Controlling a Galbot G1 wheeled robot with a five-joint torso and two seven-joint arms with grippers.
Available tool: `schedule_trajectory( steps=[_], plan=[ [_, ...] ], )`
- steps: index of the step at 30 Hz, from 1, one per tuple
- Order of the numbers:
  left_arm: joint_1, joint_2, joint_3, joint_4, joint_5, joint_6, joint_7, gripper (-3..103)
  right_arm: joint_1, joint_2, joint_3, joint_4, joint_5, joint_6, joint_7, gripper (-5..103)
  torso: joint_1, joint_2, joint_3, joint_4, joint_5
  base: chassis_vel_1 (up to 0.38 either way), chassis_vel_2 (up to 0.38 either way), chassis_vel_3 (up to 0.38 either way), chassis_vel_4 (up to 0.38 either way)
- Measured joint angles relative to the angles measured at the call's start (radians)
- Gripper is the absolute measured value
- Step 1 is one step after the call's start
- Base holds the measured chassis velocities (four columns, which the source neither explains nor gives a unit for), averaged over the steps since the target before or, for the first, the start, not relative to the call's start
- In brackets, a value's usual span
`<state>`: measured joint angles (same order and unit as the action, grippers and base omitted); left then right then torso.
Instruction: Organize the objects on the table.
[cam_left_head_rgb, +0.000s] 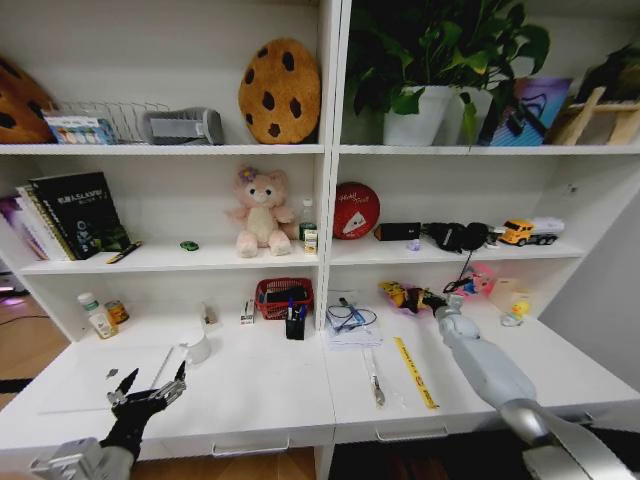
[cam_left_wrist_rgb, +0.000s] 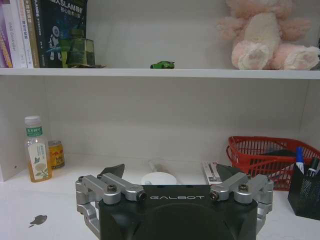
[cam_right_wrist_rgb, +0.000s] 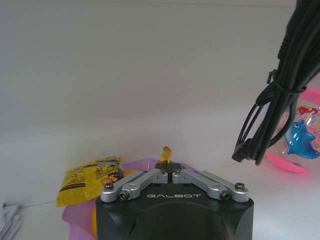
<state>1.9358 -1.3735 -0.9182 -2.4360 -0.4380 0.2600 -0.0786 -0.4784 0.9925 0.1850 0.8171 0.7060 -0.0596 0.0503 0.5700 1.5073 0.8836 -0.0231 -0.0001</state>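
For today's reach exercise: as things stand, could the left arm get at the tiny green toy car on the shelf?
Probably yes. The left gripper hovers open over the desk's left part, and the green toy car sits alone near the shelf's front edge, above and ahead. Nothing blocks the path, though the arm must rise.

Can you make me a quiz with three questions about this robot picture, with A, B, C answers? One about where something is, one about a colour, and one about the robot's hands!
1. Where does the tiny green toy car sit?
A. on the shelf beside the pink bear
B. in the red basket
C. on the floor

2. What colour is the basket on the desk?
A. blue
B. red
C. yellow

3. How is the left pincer?
A. shut on a bottle
C. shut on a pen
B. open, holding nothing

Answers:
1 A, the car is on the shelf left of the bear.
2 B, its wire sides are red.
3 B, its fingers are spread apart above the desk, while the right pincer is closed on a yellow bit.
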Motion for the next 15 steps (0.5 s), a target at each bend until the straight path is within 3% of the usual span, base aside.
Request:
schedule_trajectory(
  steps=[5,6,9,13,14,15],
  plan=[
    [0.0,0.0,0.0,0.0,0.0,0.0,0.0,100,0.001,0.003,0.001,-0.005,-0.002,0.004,-0.002,5,0.0,0.0,0.0,-0.0003,0.0,0.0,0.0,0.0,0.0],
    [0.0,0.0,0.0,0.0,0.0,0.0,0.0,100,0.0,0.003,0.002,-0.005,-0.002,0.004,-0.002,16,0.0,0.0,0.0,-0.0002,0.0,0.0,0.0,0.0,0.0],
    [0.0,0.0,0.0,0.0,0.0,0.0,0.0,100,-0.003,0.003,0.004,-0.005,-0.002,0.004,-0.002,21,0.0,0.0,0.0,-0.0001,-0.0001,0.0,0.0,0.0,0.0],
    [0.0,0.0,0.0,0.0,0.0,0.0,0.0,100,-0.021,0.001,0.011,0.009,-0.004,0.004,-0.002,37,0.0,0.0,0.0,-0.0002,0.0002,0.0,0.0,0.0,0.0],
    [0.0,0.0,0.0,0.0,0.0,0.0,0.0,100,-0.041,-0.004,0.019,0.033,-0.006,0.004,-0.001,48,0.0,0.0,0.0,-0.0001,0.0001,0.0,0.0,0.0,0.0],
    [0.0,0.0,0.0,0.0,0.0,0.0,0.0,100,-0.041,-0.004,0.019,0.033,-0.006,0.004,-0.001,48,0.0,0.0,0.0,-0.0001,0.0001,0.0,0.0,0.0,0.0]
  ],
)
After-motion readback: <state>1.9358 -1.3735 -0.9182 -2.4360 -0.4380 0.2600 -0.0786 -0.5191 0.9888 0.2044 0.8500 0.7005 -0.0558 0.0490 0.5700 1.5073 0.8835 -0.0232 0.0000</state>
